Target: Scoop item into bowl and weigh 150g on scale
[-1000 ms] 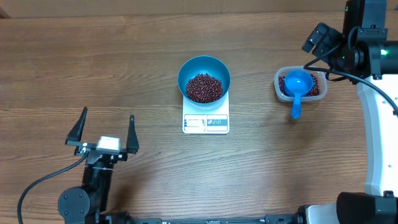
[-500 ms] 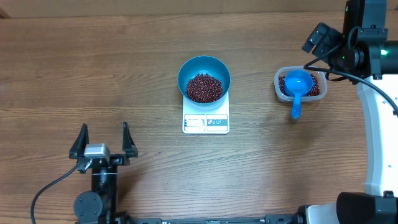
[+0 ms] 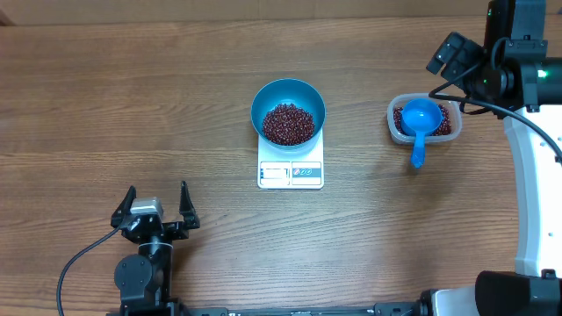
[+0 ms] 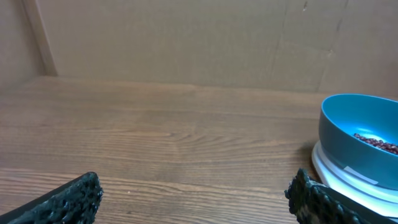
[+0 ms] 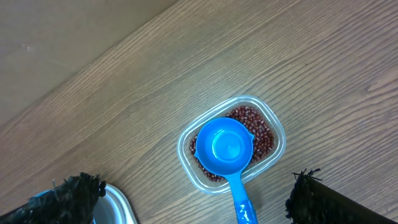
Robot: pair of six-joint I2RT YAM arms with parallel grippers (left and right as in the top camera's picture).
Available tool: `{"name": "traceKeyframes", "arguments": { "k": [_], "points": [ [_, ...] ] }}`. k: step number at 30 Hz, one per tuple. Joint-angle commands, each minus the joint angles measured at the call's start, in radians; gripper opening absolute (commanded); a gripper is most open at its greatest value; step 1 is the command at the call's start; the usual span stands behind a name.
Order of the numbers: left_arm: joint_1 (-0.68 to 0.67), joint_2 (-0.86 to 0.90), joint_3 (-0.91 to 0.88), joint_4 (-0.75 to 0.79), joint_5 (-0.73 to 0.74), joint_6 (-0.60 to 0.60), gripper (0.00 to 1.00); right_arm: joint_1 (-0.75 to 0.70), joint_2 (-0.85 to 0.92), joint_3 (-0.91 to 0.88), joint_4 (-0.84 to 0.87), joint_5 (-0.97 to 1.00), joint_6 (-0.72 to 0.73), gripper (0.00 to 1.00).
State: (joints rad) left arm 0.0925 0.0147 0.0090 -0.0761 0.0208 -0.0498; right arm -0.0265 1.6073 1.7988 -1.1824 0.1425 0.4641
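Observation:
The bright blue bowl (image 3: 288,95) stands on the small white scale (image 3: 291,173) at mid-table, with a heap of dark red-brown beans (image 3: 287,124) inside. My left gripper (image 3: 155,209) hovers open and holds nothing near the front left, well away from the scale. In the left wrist view its gripper (image 4: 194,186) faces bare wood, with the bowl (image 4: 348,134) and scale (image 4: 348,180) off to the right. My right gripper (image 3: 452,54) hangs open above the back right. In the right wrist view that gripper (image 5: 196,186) is high over the blue scoop (image 5: 225,146).
A clear plastic tub (image 3: 392,123) at the right holds more beans (image 5: 261,134), and the blue scoop (image 3: 420,118) rests in it, handle pointing toward the front edge. The right arm's white base (image 3: 531,193) fills the right edge. A board wall (image 4: 186,37) backs the table.
My left gripper has drawn back toward the front edge and a little to the right, still open. The right arm, bowl, scale and scoop have not moved.

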Motion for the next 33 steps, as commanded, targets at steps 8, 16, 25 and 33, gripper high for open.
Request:
{"name": "traceKeyframes", "arguments": {
  "k": [8,16,25,33],
  "points": [
    [0.032,-0.012,-0.004,-0.006,-0.010,0.081,1.00,-0.004,-0.015,0.022,0.003,0.014,0.000,1.00],
    [0.031,-0.012,-0.004,-0.002,-0.013,0.080,1.00,-0.004,-0.015,0.022,0.003,0.014,0.000,1.00],
    [0.032,-0.011,-0.004,-0.003,-0.013,0.080,1.00,-0.004,-0.015,0.022,0.003,0.014,0.000,1.00],
    [0.032,-0.011,-0.004,-0.002,-0.013,0.080,1.00,-0.004,-0.015,0.022,0.003,0.014,0.000,1.00]
  ]
}}
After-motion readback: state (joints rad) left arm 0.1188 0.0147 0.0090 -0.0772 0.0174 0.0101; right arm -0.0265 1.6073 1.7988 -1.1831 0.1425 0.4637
